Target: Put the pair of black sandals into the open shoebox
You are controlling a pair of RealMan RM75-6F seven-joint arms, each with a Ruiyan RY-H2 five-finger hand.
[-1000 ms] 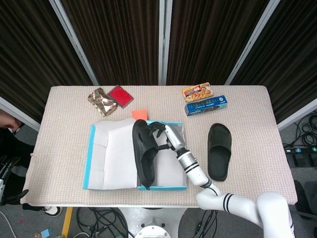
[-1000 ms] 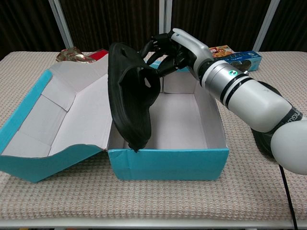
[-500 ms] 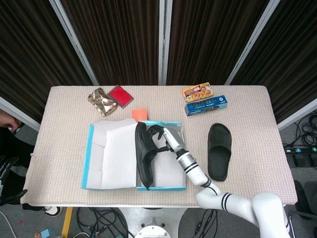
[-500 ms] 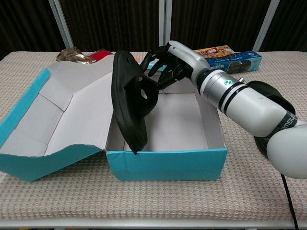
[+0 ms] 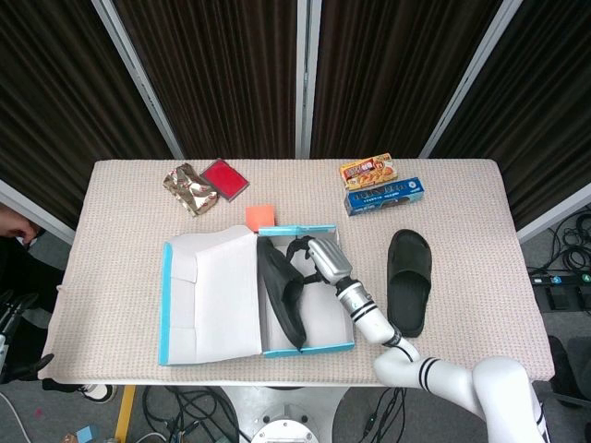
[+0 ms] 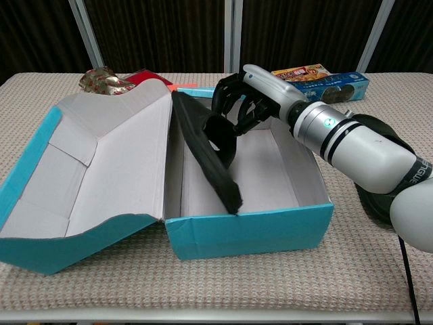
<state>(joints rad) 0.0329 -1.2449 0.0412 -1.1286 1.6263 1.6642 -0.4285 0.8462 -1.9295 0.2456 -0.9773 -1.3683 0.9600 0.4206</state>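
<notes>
Sandal [image 6: 206, 145] now lower inside shoebox [image 6: 250, 227]

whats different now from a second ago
The right hand has lowered the sandal it holds from above the shoebox's left wall down into the shoebox, where it leans tilted on edge. The box slid slightly right. The second sandal, snack boxes and foil packet stayed put.

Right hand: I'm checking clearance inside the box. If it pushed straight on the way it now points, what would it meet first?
Likely the sandal it already holds. The right hand points leftward across the shoebox; beyond the sandal stands the raised lid. Depth is unclear.
</notes>
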